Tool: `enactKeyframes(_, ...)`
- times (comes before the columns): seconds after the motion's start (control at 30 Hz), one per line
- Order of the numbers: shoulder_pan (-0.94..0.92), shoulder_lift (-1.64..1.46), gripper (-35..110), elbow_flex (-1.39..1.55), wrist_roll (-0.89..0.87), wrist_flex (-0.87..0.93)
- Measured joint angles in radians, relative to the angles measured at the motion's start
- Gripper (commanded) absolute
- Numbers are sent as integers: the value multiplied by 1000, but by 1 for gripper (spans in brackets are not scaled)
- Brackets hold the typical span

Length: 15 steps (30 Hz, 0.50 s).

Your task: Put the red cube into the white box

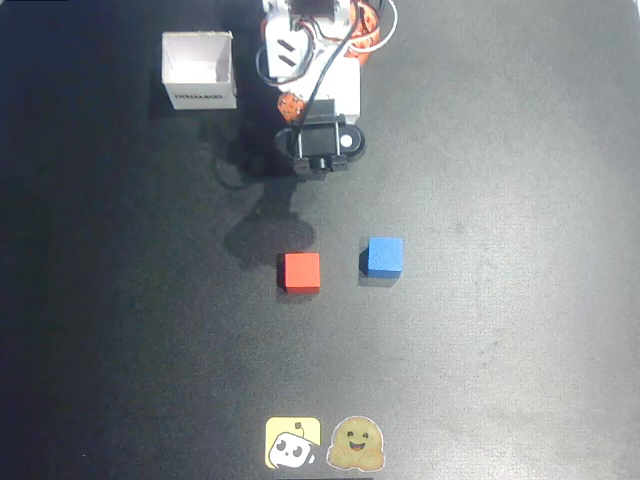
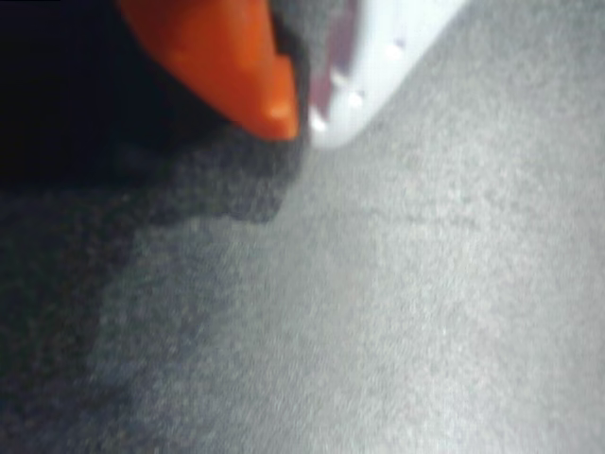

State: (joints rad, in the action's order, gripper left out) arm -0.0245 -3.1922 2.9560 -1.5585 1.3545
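I see the red cube (image 1: 300, 271) on the bench (image 1: 500, 350) beside the blue cube (image 1: 382, 256), far from the white box (image 1: 199, 70). My gripper (image 2: 301, 118) looks pinched closed, I think, holding nothing.

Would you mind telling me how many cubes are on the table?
2: the red cube sits mid-table, and the blue cube lies apart to its right in the overhead view.

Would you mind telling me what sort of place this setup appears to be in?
Probably a hobby or lab robotics test bench: a dark matte tabletop with a small arm, a red cube, a blue cube, a white box and two cartoon stickers.
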Motion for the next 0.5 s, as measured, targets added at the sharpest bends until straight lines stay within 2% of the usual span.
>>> enactKeyframes(0.23, -3, 74, 0, -109, 9, 15)
enactKeyframes(0.5, -8, 523, 0, -454, 15, -25)
